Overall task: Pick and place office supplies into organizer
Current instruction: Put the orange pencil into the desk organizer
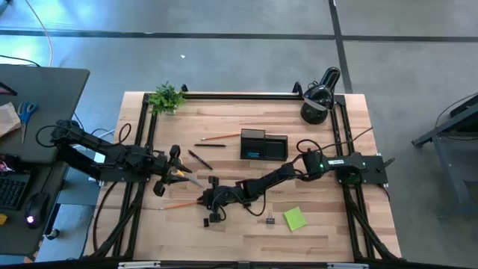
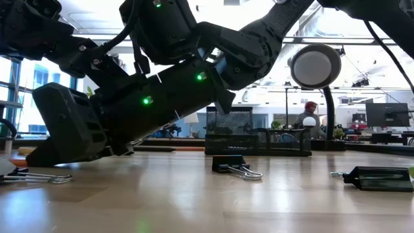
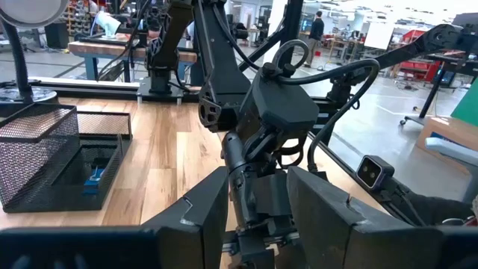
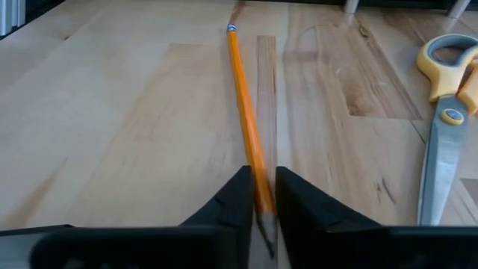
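My right gripper reaches low across the table and is shut on an orange pencil that lies left of it. My left gripper is open and empty, hovering by the yellow-handled scissors, which lie flat on the table. A second orange pencil and a black pen lie left of the black mesh organizer. A small blue block lies in the organizer. The lime-green sticky pad and black binder clips lie near the front. My right gripper pinches the pencil's two sides near its pointed end between its two fingers. The fingers come slanting down from the table's right and lie along the pencil. The rest of the pencil stretches away over the wood toward its blue-banded end.
A black domed lamp stands at the far right corner and a green plant at the far left. Another binder clip lies just in front of my right gripper. Black frame rails run along the table's sides.
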{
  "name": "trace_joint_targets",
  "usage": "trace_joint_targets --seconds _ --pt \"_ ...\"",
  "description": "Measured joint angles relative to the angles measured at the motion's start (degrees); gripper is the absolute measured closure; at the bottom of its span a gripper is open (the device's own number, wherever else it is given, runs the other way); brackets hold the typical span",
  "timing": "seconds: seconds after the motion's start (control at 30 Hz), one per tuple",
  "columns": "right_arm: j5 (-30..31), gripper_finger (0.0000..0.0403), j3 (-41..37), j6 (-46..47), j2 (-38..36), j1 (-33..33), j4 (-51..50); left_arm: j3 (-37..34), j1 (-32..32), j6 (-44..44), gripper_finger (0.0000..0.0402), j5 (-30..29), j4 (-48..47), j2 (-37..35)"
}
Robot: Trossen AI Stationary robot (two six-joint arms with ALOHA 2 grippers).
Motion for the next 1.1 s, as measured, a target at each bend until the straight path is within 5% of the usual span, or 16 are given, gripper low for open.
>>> trace_joint_targets --seconds 0.2,1.1 --pt "0.0 0.0388 0.0 0.0 0.0 0.0 -0.4 0.0 0.0 0.0 0.0273 0.0 0.0 0.0" --pt "-1.3 0.0386 -0.2 -0.9 -1.8 0.0 -3.4 0.0 0.0 0.0 0.0273 0.0 -0.4 0.0"
